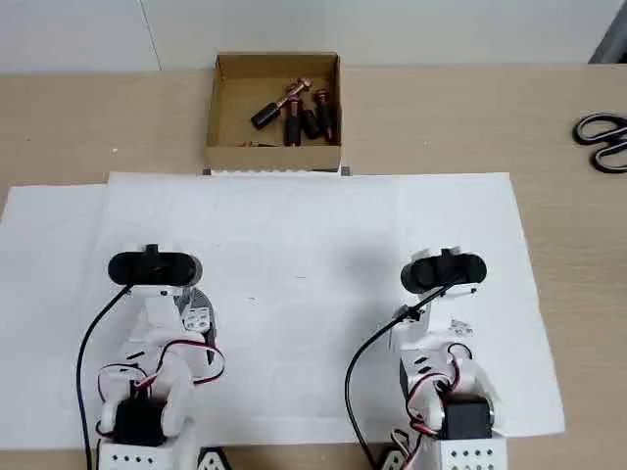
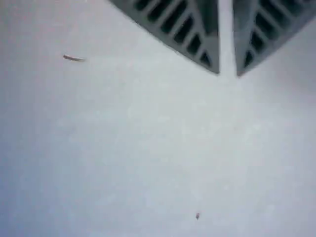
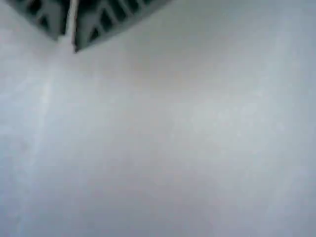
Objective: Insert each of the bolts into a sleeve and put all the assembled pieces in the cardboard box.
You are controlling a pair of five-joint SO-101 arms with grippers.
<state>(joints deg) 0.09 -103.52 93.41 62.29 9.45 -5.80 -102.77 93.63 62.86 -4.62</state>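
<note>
The cardboard box (image 1: 276,110) stands at the far middle of the table, just past the white paper. Inside it lie several black sleeves (image 1: 267,115) with copper bolts (image 1: 298,89) pushed into them, heaped toward the box's right half. Both arms are folded back at the near edge. My left gripper (image 2: 227,73) hangs just above bare white paper, its grey ribbed fingers (image 2: 190,34) almost touching, with nothing between them. My right gripper (image 3: 69,47) also sits low over bare paper, its fingers (image 3: 98,19) closed together and holding nothing.
A white paper sheet (image 1: 294,245) covers the near part of the wooden table. Black-handled scissors (image 1: 602,140) lie at the far right edge. A small dark speck (image 2: 73,58) marks the paper near my left gripper.
</note>
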